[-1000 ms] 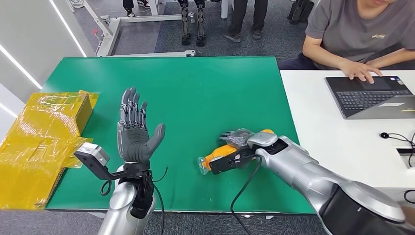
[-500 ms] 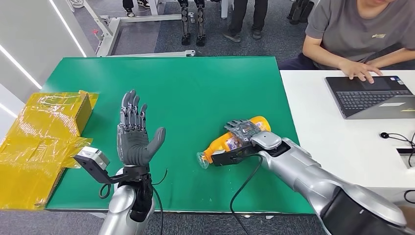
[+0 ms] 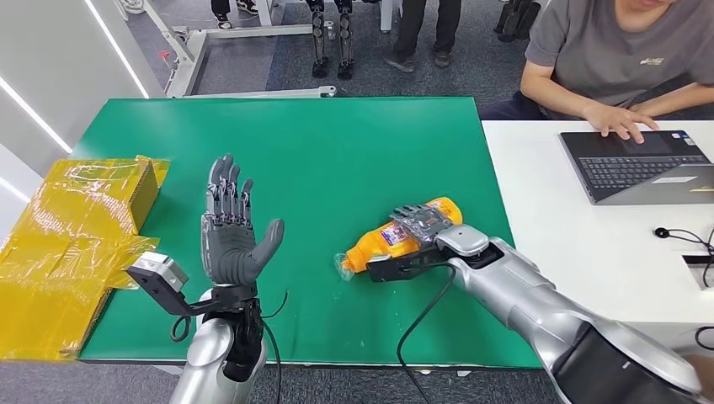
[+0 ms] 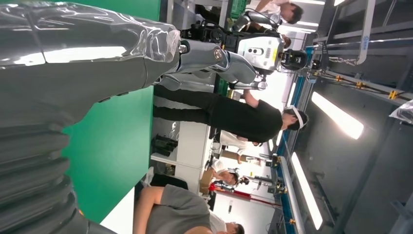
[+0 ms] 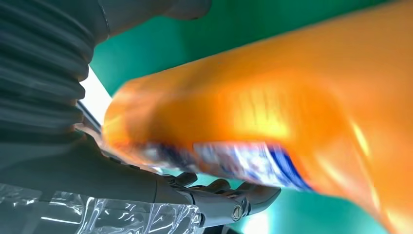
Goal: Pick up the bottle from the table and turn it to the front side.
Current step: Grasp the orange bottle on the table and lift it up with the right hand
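An orange bottle (image 3: 377,244) with a white and blue label lies on the green table (image 3: 337,151), its clear cap end towards my left. My right hand (image 3: 423,222) grips it around the middle, fingers stretched out over the label. In the right wrist view the bottle (image 5: 272,112) looms close and blurred, with my dark fingers (image 5: 219,195) stretched out along it. My left hand (image 3: 230,227) is raised over the table's near left part, fingers pointing up and spread, holding nothing. In the left wrist view the left hand (image 4: 58,73) shows as a grey bulk.
A yellow wrapped box (image 3: 67,244) sits at the table's left edge. A white desk (image 3: 581,244) adjoins on the right, where a person (image 3: 615,59) types on a laptop (image 3: 640,164). Other people stand beyond the far edge.
My right hand has moved the bottle on the table and rolled it, so the label now faces up more. The left hand has stayed put.
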Tool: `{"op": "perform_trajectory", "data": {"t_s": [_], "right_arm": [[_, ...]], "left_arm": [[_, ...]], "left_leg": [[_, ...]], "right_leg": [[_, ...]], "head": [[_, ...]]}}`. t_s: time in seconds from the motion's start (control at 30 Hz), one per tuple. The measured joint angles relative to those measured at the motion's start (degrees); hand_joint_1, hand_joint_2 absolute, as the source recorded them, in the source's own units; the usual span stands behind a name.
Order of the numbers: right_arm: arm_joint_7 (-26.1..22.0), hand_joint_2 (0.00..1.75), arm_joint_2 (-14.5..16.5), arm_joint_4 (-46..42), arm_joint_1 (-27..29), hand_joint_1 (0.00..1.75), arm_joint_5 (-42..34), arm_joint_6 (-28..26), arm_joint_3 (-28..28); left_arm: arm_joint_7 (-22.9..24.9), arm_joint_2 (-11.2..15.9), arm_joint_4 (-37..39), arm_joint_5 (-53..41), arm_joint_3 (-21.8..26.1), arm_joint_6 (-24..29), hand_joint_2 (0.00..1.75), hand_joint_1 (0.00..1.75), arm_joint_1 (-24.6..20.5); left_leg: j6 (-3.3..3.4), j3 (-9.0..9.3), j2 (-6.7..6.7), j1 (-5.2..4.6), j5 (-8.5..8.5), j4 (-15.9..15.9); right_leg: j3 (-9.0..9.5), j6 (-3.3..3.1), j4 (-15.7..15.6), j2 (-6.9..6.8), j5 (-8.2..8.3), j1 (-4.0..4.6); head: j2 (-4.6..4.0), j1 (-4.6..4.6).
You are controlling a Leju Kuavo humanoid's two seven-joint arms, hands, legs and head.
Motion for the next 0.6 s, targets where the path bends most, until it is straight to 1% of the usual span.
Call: {"op": "perform_trajectory", "data": {"t_s": [0.27,0.37,0.4,0.5,0.53,0.6], "right_arm": [[-0.8,1.75,-0.3,0.8,0.9,0.0,-0.4,2.4,-2.3],[-1.5,1.75,-0.4,1.1,0.8,1.0,-0.8,3.9,-2.9],[-1.9,1.75,-0.4,1.2,0.8,1.4,-0.9,4.3,-3.2],[-2.7,1.75,-0.5,1.4,0.8,1.7,-1.0,4.9,-3.7],[-2.9,1.75,-0.6,1.4,0.8,1.74,-1.0,4.9,-3.8],[-3.4,1.75,-0.6,1.5,0.8,1.75,-1.0,4.8,-4.1]], "left_arm": [[0.0,0.0,0.0,0.8,0.0,0.4,1.75,0.0,0.0],[0.0,0.0,0.0,1.2,-0.1,0.4,1.75,0.0,-0.1],[0.0,0.0,0.0,1.3,-0.1,0.5,1.75,0.0,-0.1],[0.0,0.0,0.0,1.5,-0.1,0.7,1.75,0.0,-0.1],[0.0,0.0,0.0,1.6,-0.1,0.8,1.75,0.0,-0.1],[0.0,0.0,0.0,1.6,-0.1,1.0,1.75,0.0,-0.1]], "left_leg": [[0.0,0.02,0.02,0.0,0.0,0.0],[0.0,0.03,0.02,0.0,0.0,0.0],[0.0,0.03,0.02,0.0,0.0,0.0],[0.0,0.03,0.02,0.0,0.0,0.0],[0.0,0.03,0.02,0.0,0.0,0.0],[0.0,0.03,0.03,0.0,0.0,0.0]], "right_leg": [[0.0,0.0,0.0,0.02,0.0,0.0],[0.01,0.0,0.0,0.02,0.0,0.0],[0.01,0.0,0.0,0.02,0.0,0.0],[0.01,0.0,0.0,0.03,0.01,0.0],[0.01,0.0,0.0,0.03,0.01,0.0],[0.01,0.0,0.0,0.03,0.01,0.0]], "head": [[0.0,0.0],[0.0,0.0],[0.0,0.0],[0.0,0.0],[0.0,0.0],[0.0,0.0]]}}
